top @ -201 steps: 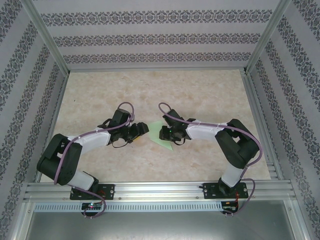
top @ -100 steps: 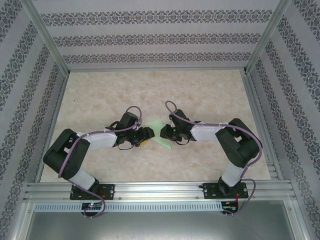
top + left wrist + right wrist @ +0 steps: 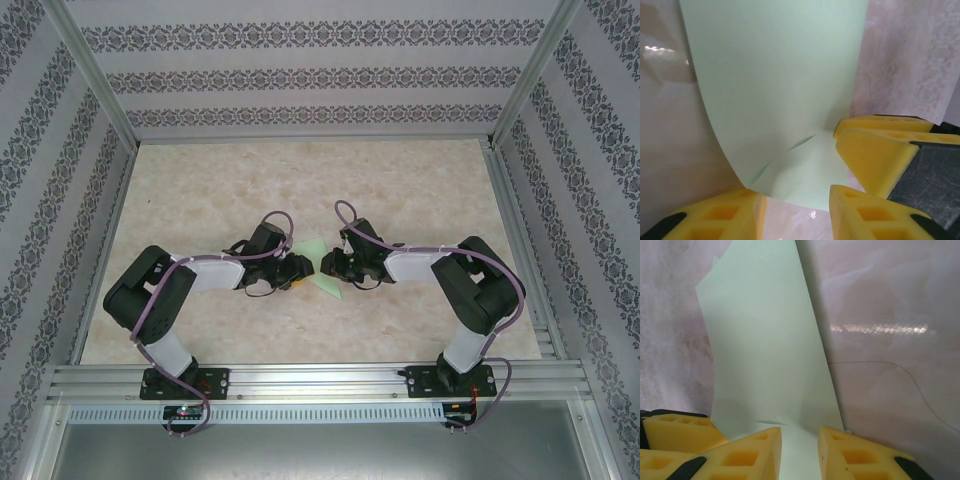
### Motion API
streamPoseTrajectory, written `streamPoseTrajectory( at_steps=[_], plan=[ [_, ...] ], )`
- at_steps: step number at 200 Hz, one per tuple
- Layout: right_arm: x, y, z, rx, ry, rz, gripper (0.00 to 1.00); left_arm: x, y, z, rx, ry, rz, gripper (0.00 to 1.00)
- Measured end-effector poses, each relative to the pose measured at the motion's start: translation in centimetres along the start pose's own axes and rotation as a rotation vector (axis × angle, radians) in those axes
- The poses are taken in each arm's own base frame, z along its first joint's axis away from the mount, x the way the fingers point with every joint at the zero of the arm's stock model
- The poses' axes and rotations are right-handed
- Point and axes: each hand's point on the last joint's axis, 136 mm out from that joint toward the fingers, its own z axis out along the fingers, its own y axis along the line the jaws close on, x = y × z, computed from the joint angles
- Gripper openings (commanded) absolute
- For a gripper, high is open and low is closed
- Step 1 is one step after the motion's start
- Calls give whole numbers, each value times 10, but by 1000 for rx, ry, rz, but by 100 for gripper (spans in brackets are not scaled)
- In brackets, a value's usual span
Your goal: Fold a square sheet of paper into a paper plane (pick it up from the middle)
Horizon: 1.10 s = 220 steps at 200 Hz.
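Note:
The square sheet of paper point(image 3: 322, 284) is pale green and lies bent at the table's centre, between my two grippers. In the left wrist view the paper point(image 3: 775, 90) curves upward, with a soft crease near its close edge. That edge sits in the gap of my left gripper point(image 3: 796, 197), which is open. My right gripper point(image 3: 800, 432) is open by a narrow gap, and the paper point(image 3: 765, 350) runs between its fingers and rises beyond them. From above, the left gripper point(image 3: 301, 267) and right gripper point(image 3: 327, 266) are almost tip to tip. A paper plane is out of view.
The tabletop point(image 3: 300, 180) is pale marble, walled by patterned panels and an aluminium frame point(image 3: 300, 380) along the near edge. A yellow finger of the right gripper point(image 3: 875, 150) shows in the left wrist view. One of the left gripper's fingers point(image 3: 675, 432) shows in the right wrist view.
My left arm has reached right toward the paper and its jaws have narrowed. The right gripper has barely shifted.

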Motion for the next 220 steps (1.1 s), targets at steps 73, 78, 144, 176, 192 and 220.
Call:
streamPoseTrajectory(
  at_steps=[73, 78, 144, 176, 192, 220],
  plan=[
    [-11, 15, -18, -49, -54, -92, 52, -5, -6, 3, 16, -11, 11, 11],
    [-13, 18, -22, -56, -69, -109, 53, -5, -6, 3, 15, -12, 11, 9],
    [-16, 24, -63, 60, -290, -437, 51, -12, -7, 2, 2, -41, -2, 8],
    [0, 10, -64, 124, -332, -615, 59, -13, -10, 2, -6, -48, -19, 8],
    [9, 0, -61, 154, -341, -701, 62, -13, -9, 1, -14, -49, -34, 8],
    [21, 4, -55, 163, -349, -857, 62, -12, -6, 1, -31, -43, -55, 8]
  ],
)
